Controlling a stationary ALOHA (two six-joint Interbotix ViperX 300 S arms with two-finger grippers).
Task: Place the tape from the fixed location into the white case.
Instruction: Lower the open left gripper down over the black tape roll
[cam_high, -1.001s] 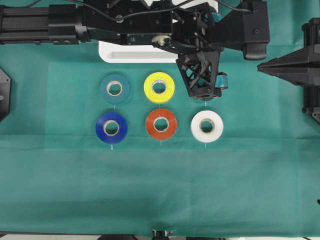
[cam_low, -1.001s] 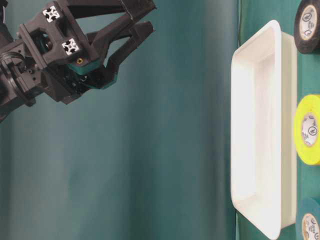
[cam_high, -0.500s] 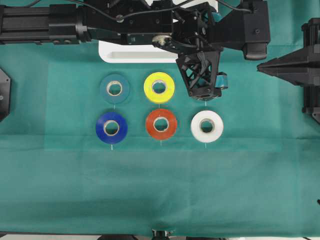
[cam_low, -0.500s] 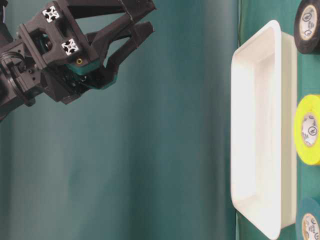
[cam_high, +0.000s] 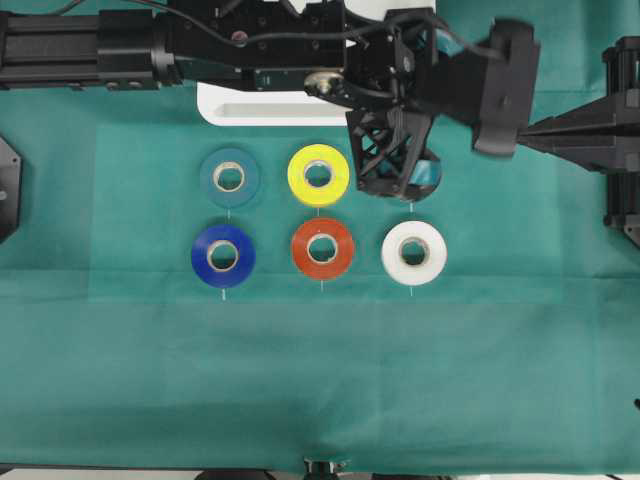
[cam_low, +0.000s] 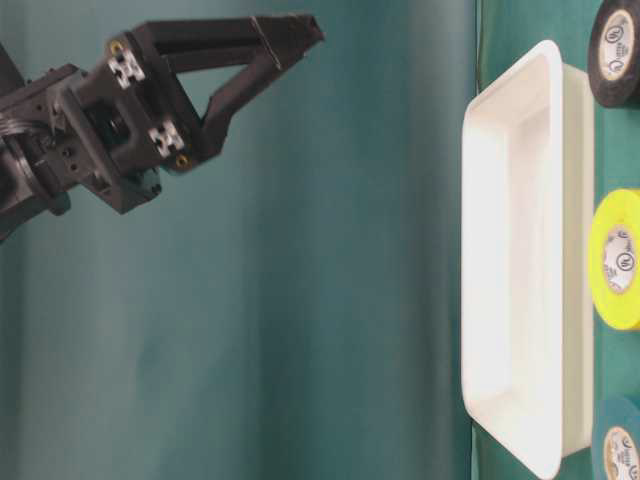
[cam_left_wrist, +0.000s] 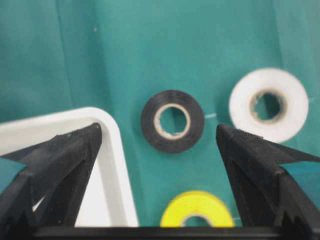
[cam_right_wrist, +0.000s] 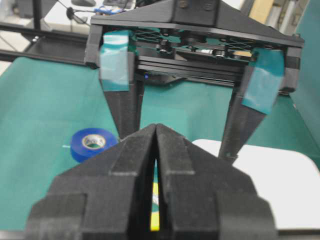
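Left tool (cam_left_wrist: 159, 137), jaws spread wide and empty, hangs above the tape (cam_left_wrist: 172, 120), which lies flat on the green worktop (cam_high: 320, 370) just beside a corner of the white case (cam_left_wrist: 112, 150). White roll (cam_left_wrist: 268, 104) and yellow roll (cam_left_wrist: 196, 216) lie nearby. Right tool (cam_right_wrist: 156, 150) has its jaws pressed together, holding nothing.

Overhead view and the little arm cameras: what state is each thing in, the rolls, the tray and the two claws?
Small black roll of tape: lying flat on the cloth, untouched.
Shallow white plastic case: nothing seen inside.
Left gripper: open, above the black roll.
Right gripper: shut, holding nothing.
White roll, yellow roll, orange-red roll, dark blue roll, teal roll: all flat on the cloth.
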